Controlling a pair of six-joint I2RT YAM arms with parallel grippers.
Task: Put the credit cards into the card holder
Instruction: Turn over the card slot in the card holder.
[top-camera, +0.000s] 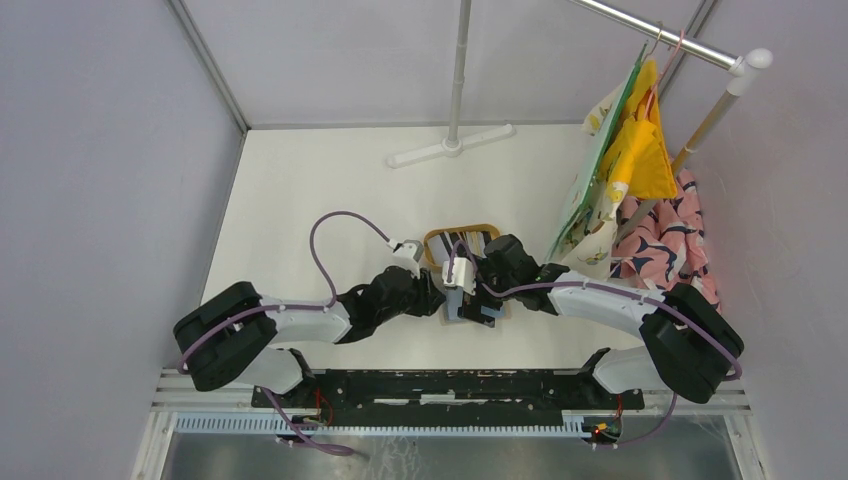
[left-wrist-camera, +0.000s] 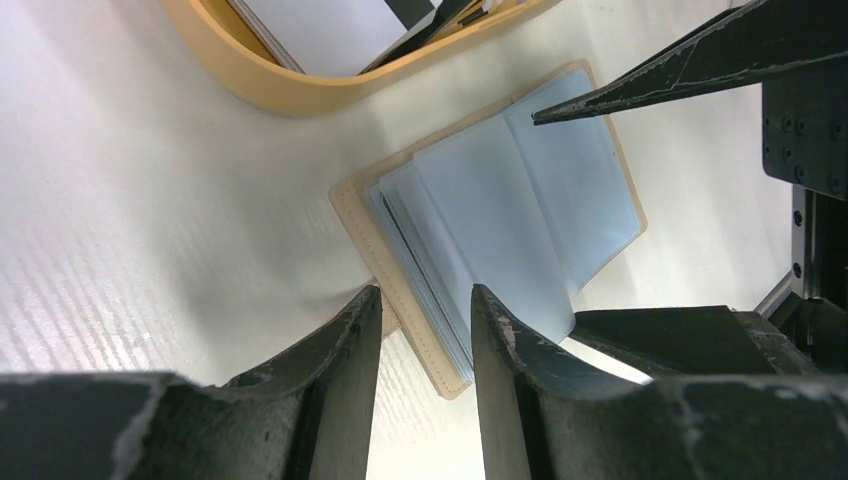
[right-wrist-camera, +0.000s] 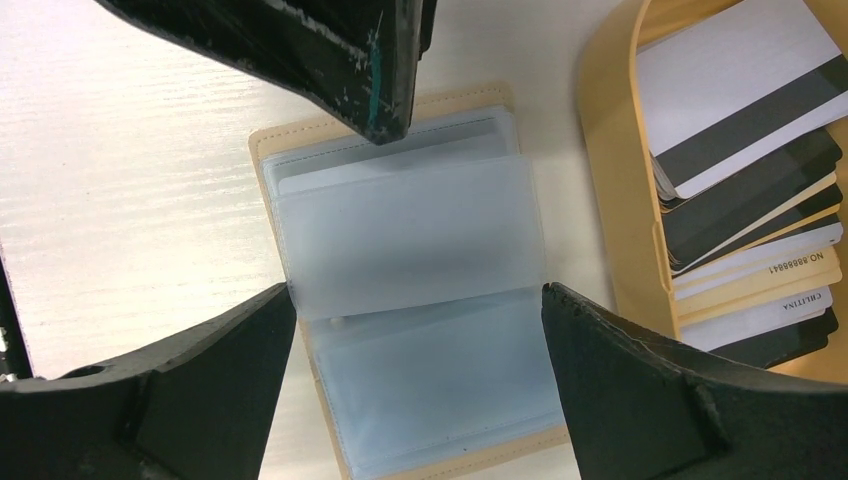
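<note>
Cards (right-wrist-camera: 740, 110) wait in the tray; holder (right-wrist-camera: 400, 400) lies open, the loading step not yet begun.
On the table (top-camera: 300, 200), the tray (right-wrist-camera: 610, 200) sits just beyond the holder, which lies spread flat between both arms with its clear sleeves up. The right gripper (right-wrist-camera: 418, 298), jaws fully spread and carrying no card, straddles a lifted sleeve. The left gripper (left-wrist-camera: 426, 300), half-spread, stands over the holder's left edge and clamps nothing visible. The next move likely calls for the left gripper to move in over the holder and close while the right stays in place.

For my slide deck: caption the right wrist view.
Open card holder lies flat between the right gripper's spread fingers, credit cards stacked in the wooden tray beside it.
</note>
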